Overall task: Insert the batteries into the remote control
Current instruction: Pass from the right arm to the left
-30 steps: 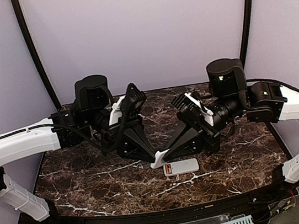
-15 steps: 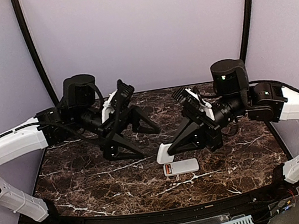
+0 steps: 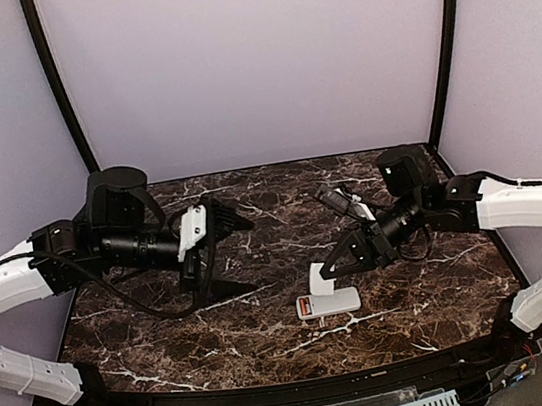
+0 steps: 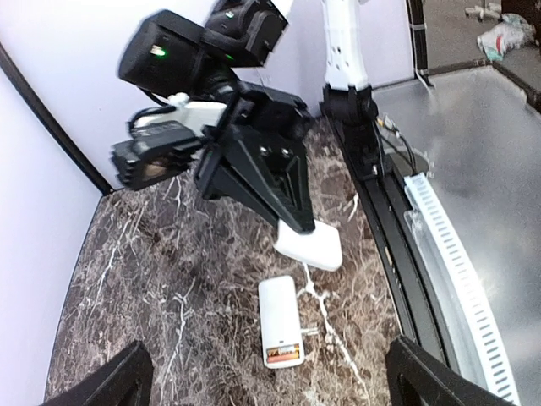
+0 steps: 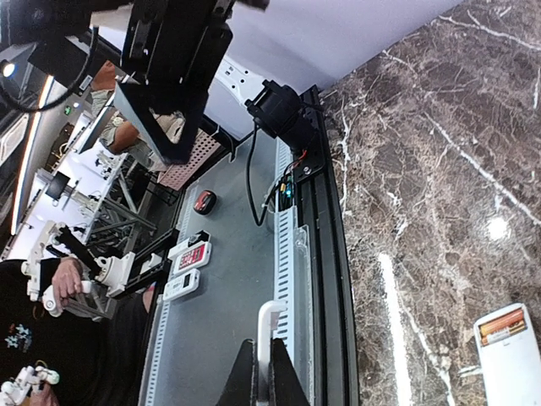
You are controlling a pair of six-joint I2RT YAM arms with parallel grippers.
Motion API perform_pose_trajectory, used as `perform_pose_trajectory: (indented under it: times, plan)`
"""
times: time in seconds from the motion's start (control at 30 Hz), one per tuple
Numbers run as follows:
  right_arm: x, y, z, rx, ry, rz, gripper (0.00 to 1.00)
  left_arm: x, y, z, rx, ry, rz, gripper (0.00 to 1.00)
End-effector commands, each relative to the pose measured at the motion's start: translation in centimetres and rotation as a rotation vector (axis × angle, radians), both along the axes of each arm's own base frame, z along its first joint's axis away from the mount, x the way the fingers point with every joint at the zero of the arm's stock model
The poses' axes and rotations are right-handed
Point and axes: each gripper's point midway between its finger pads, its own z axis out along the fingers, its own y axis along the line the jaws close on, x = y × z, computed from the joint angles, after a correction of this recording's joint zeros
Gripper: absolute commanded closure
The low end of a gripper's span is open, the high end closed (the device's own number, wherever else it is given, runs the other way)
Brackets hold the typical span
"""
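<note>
Though apart, remote [image 3: 328, 303] near right end effector [image 3: 327, 270]

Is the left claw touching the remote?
Apart. The top view shows the left gripper open, well to the left of the remote control, with a plain gap between them.
</note>
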Motion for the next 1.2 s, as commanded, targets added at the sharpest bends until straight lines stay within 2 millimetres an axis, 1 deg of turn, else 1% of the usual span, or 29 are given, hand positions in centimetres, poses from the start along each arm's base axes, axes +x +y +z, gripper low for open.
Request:
perform_pose_trajectory:
  times: [0.0, 0.03, 0.13, 0.23, 0.27, 0.3, 0.33, 0.37, 0.53, 0.73, 0.8, 0.9, 1.07, 1.17]
  plan:
    - [-0.2, 0.4, -0.6, 0.007, 0.126, 0.048, 1.0, 0.5, -0.5, -4.1, 0.167, -0.178, 0.008, 0.06]
    - [-0.1, 0.6, -1.1, -0.002, 0.151, 0.054, 1.0, 0.2, -1.1, -4.6, 0.183, -0.185, -0.005, 0.08]
    - [0.3, 0.9, -1.7, -0.004, 0.184, 0.052, 1.0, -0.5, -2.5, -5.6, 0.205, -0.204, -0.042, 0.09]
    - [0.5, 1.1, -2.0, -0.007, 0.201, 0.057, 1.0, -1.3, -3.9, -7.7, 0.267, -0.23, -0.072, 0.14]
    - [0.6, 1.1, -2.1, -0.009, 0.203, 0.052, 1.0, -1.2, -4.3, -8.5, 0.288, -0.229, -0.072, 0.16]
    - [0.6, 1.1, -2.1, -0.007, 0.207, 0.057, 1.0, -1.4, -4.6, -8.6, 0.291, -0.227, -0.076, 0.17]
    - [0.6, 1.1, -2.2, -0.005, 0.214, 0.058, 1.0, -1.2, -4.9, -9.0, 0.302, -0.228, -0.067, 0.17]
    - [0.5, 1.2, -2.2, -0.004, 0.22, 0.062, 1.0, -1.2, -5.2, -8.9, 0.297, -0.227, -0.064, 0.18]
    - [0.5, 1.3, -2.8, -0.008, 0.237, 0.07, 1.0, -1.0, -6.6, -9.7, 0.299, -0.228, -0.052, 0.2]
    - [0.3, 1.2, -3.1, -0.014, 0.25, 0.077, 1.0, -0.2, -7.2, -9.2, 0.28, -0.24, -0.011, 0.24]
    - [0.4, 1.2, -3.5, -0.024, 0.257, 0.07, 1.0, 0.1, -7.3, -8.9, 0.273, -0.25, 0.003, 0.26]
    - [0.4, 1.2, -3.9, -0.032, 0.264, 0.068, 1.0, -0.3, -7.5, -8.9, 0.273, -0.24, -0.022, 0.28]
    - [0.6, 1.3, -4.0, -0.032, 0.267, 0.066, 1.0, -0.9, -7.8, -8.7, 0.261, -0.223, -0.053, 0.33]
    - [0.6, 1.3, -4.1, -0.032, 0.271, 0.067, 1.0, -1.2, -8.1, -8.9, 0.264, -0.207, -0.071, 0.39]
